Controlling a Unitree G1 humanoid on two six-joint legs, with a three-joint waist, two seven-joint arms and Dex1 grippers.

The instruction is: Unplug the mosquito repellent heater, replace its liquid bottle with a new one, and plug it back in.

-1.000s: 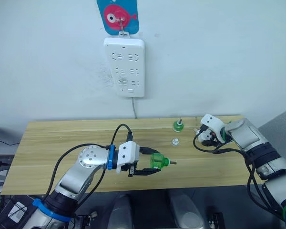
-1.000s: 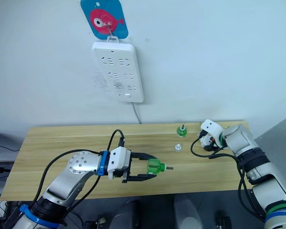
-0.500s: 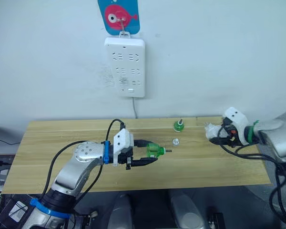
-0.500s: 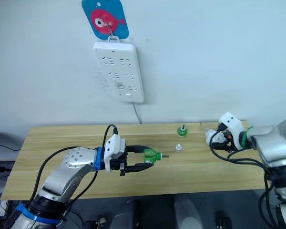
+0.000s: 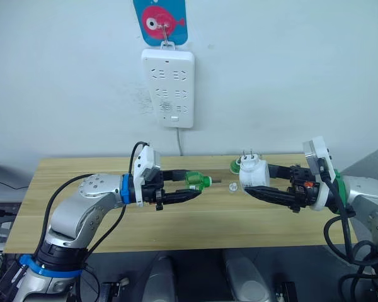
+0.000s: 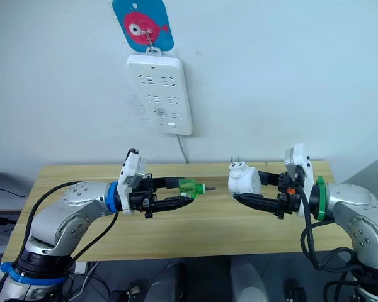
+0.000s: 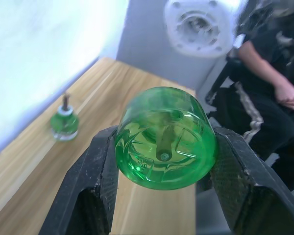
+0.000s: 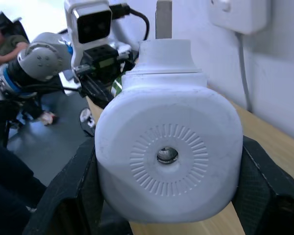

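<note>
Right gripper (image 5: 257, 187) clamped the small white rounded plastic heater (image 5: 252, 175); left gripper (image 5: 195, 187) clamped the green translucent bottle (image 5: 195, 181) at its 9 o'clock, wick tip indistinct.

Count on my feed: two green bottles, one heater, one loose cap.

I count two green liquid bottles: one (image 5: 196, 181) pinched in my left gripper (image 5: 194, 189), another (image 5: 235, 165) standing on the one wooden table (image 5: 82, 173) at 12 o'clock. One mosquito repellent heater (image 5: 254, 175), one small white cap (image 5: 232, 186), one power strip (image 5: 169, 87), one fish hook plaque (image 5: 160, 21).
</note>
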